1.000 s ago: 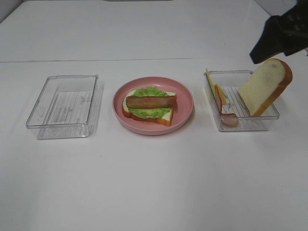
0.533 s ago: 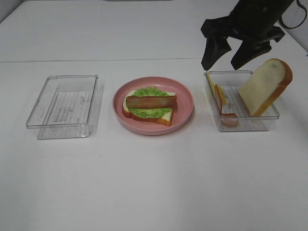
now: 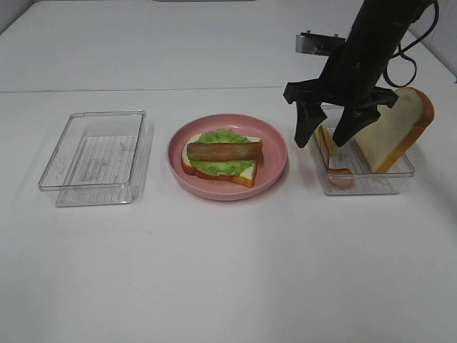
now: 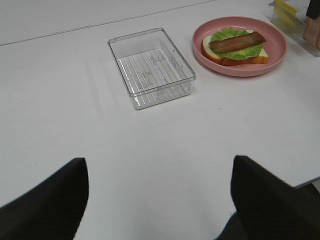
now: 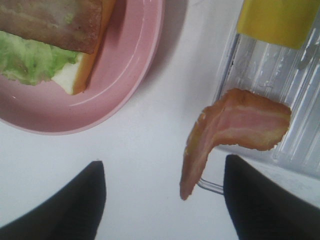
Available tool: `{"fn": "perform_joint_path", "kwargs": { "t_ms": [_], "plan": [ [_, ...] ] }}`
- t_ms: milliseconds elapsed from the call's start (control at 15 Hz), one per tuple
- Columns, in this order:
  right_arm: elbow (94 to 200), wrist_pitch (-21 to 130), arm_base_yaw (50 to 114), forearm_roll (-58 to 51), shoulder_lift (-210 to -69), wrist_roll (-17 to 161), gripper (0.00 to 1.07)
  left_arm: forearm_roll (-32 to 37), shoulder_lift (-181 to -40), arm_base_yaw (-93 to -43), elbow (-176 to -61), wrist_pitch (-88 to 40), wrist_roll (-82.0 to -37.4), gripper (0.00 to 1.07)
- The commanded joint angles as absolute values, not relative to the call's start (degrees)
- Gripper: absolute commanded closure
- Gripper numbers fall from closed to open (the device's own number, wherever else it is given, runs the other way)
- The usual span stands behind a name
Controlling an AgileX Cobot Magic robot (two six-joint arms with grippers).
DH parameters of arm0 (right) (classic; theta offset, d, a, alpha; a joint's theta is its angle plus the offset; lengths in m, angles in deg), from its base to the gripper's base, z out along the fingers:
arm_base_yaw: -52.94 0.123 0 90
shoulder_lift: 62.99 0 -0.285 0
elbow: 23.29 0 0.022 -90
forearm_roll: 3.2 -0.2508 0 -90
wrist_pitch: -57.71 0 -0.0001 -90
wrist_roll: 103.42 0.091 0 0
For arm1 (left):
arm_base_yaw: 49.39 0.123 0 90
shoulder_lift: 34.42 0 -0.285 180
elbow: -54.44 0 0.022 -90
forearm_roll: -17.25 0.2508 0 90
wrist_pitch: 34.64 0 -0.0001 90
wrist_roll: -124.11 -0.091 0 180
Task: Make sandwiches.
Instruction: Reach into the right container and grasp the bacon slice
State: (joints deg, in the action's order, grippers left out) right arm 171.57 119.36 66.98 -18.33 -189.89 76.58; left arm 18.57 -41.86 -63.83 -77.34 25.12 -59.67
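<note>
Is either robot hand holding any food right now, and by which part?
Nothing is held. The right hand hangs open over the bacon strip in the tray; the left hand is open too.

Bright, even overhead light; faint soft shadows on white desk (image 3: 228, 271). Ext. pic sharp; right wrist pic blurry at lower corners.

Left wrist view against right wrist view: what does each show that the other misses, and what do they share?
Only left wrist: the left clear tray and the left gripper, open. Only right wrist: a full close view of the pink bacon strip draped over the right tray's wall. Both: the pink plate holding the open sandwich of bread, lettuce and bacon, plus the yellow cheese.
</note>
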Motion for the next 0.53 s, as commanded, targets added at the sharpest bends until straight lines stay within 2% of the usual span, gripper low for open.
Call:
{"fn": "perform_joint_path", "kwargs": {
  "t_ms": [67,267,400,533],
  "plan": [
    [171.85,117.98,66.98,-17.93,-191.1,76.58,0.58,18.23,-40.77,-63.77,-77.11,24.14,-59.61,0.33],
    [171.85,117.7,66.98,-17.93,-190.98,76.58,0.96,18.23,-40.77,-63.77,-77.11,24.14,-59.61,0.33],
    [171.85,118.04,66.92,-17.93,-190.98,76.58,1.07,18.23,-40.77,-63.77,-77.11,24.14,-59.61,0.33],
    [171.85,118.96,66.92,-16.67,-190.98,76.58,1.07,18.23,-40.77,-63.77,-77.11,24.14,-59.61,0.33]
  ]
}}
